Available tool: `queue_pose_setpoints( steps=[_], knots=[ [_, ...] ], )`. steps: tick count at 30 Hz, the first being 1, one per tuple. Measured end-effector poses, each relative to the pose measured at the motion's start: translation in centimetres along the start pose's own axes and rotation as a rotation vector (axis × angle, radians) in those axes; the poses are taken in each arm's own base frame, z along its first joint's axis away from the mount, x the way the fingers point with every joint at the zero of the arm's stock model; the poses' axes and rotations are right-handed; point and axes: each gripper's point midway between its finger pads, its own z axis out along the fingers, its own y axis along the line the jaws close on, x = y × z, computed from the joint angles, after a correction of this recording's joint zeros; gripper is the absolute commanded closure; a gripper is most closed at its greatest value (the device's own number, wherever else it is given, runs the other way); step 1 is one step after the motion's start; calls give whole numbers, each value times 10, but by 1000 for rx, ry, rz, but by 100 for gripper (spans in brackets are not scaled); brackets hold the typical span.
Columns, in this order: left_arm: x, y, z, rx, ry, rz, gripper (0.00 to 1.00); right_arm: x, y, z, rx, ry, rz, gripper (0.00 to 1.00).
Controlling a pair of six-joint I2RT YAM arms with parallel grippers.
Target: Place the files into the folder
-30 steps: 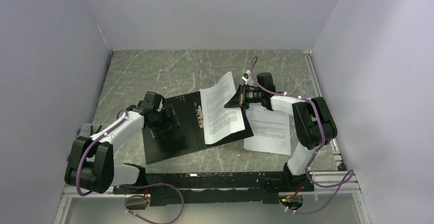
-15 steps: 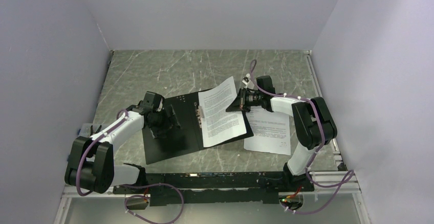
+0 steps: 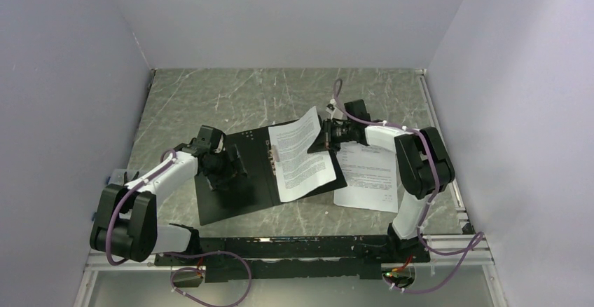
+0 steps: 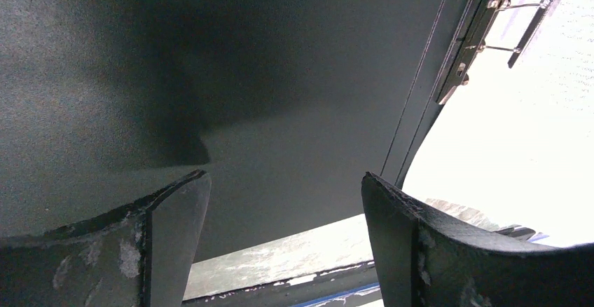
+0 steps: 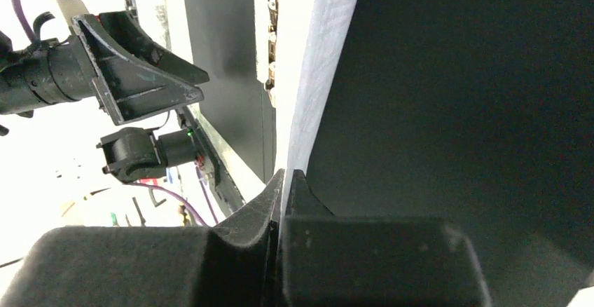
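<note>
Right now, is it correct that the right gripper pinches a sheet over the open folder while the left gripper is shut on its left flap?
Not quite: the left gripper is open, fingers apart over the folder's left flap, as the left wrist view shows. The right gripper does pinch a sheet.

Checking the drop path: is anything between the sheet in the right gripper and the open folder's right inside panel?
Nothing visible. The right gripper pinches the sheet above the bare black inside of the folder; the metal clip sits by its left edge, and the left gripper is over the other half.
</note>
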Motion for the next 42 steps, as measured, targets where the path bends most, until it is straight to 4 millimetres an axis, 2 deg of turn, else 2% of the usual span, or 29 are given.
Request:
queue_pose_setpoints(
  steps=[7,17,31,35,42],
  knots=[
    [1,-1,1,5,5,1,15,-4,6,5,30,12,-43,100],
    [1,-1,1,5,8,1,15,-4,-14,6,135,14,-30,100],
    [1,-2,1,12,11,1,16,-8,-26,3,211,-4,-42,100],
    [2,-2,1,13,12,1,16,-8,-28,2,225,-3,-37,93],
    [2,-3,1,18,16,1,16,-6,-32,1,247,-1,-35,74]
  ],
)
